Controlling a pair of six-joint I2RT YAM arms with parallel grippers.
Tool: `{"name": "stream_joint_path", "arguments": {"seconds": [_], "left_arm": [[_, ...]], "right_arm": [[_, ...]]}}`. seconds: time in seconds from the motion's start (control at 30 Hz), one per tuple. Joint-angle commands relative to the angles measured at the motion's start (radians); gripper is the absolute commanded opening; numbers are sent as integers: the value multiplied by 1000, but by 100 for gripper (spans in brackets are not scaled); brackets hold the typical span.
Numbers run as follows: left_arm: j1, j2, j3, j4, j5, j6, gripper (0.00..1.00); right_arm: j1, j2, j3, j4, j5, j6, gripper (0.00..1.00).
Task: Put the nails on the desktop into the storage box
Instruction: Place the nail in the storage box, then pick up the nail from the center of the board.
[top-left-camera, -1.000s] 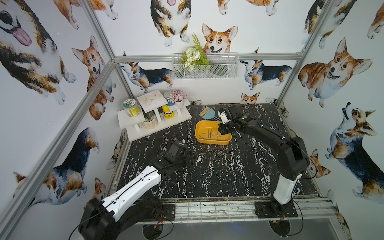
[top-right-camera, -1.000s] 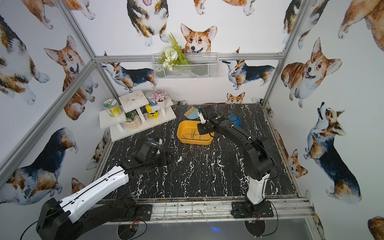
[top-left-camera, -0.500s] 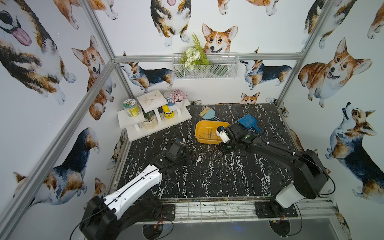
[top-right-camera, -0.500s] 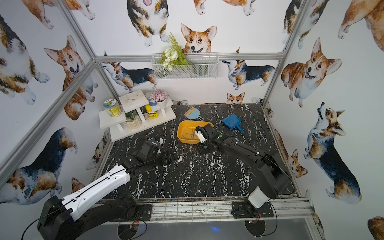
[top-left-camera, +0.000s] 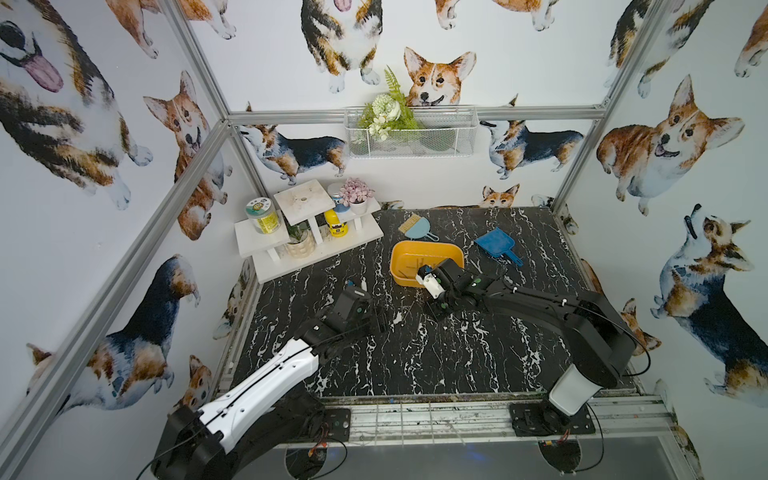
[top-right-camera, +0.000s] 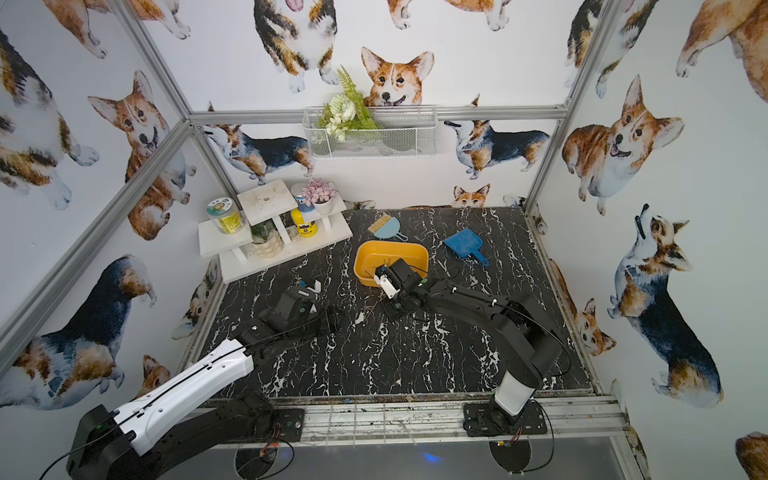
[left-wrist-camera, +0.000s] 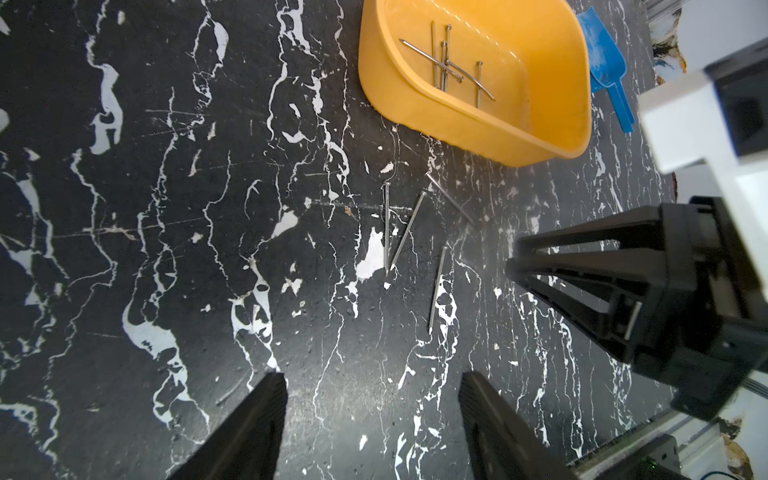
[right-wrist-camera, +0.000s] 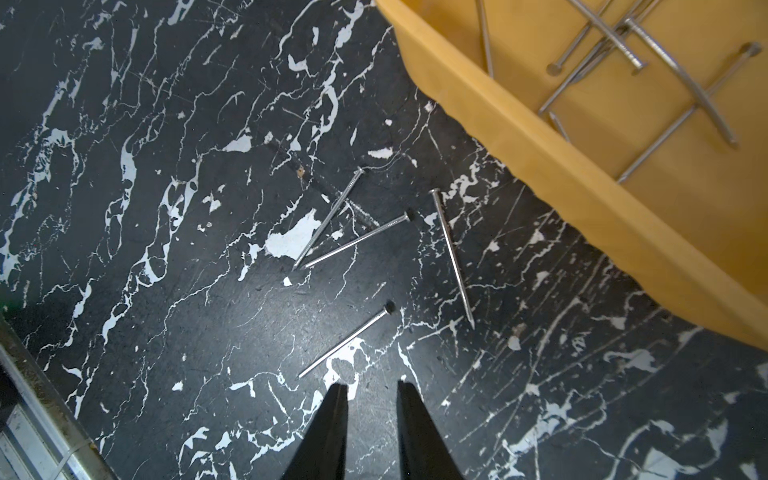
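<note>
Several loose nails (left-wrist-camera: 409, 232) lie on the black marbled desktop (top-left-camera: 457, 357) just in front of the yellow-orange storage box (left-wrist-camera: 540, 137); the right wrist view shows the same nails (right-wrist-camera: 357, 241) beside the box wall (right-wrist-camera: 582, 187). More nails (left-wrist-camera: 446, 62) rest inside the box. My right gripper (right-wrist-camera: 371, 385) hangs low over the desktop close to the nearest nail (right-wrist-camera: 345, 340), jaws a narrow gap apart with nothing between them. My left gripper (left-wrist-camera: 372, 378) stands wide open and empty, a little short of the nails. Both top views show the box (top-left-camera: 428, 244) (top-right-camera: 390, 244).
A blue dustpan (top-left-camera: 496, 245) lies right of the box and a light blue brush (top-left-camera: 415, 227) behind it. A white tiered shelf (top-left-camera: 307, 241) with jars and pots fills the back left corner. A wire basket (top-left-camera: 409, 133) hangs on the back wall.
My right arm has swung from above the box toward the front and come down low over the desktop by the loose nails, its jaws narrowing slightly. The left arm has stayed put.
</note>
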Motion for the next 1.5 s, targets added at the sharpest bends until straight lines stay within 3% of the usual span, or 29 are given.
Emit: {"name": "stream_joint_path", "arguments": {"seconds": [0.0,1.47], "left_arm": [[0,-11,-10,-5,-5,-7,72],[0,-54,-53,-12,-13,-16,72]], "right_arm": [[10,21,15,20,2,-11,27],[23,218,105,26,17,-23,21]]}}
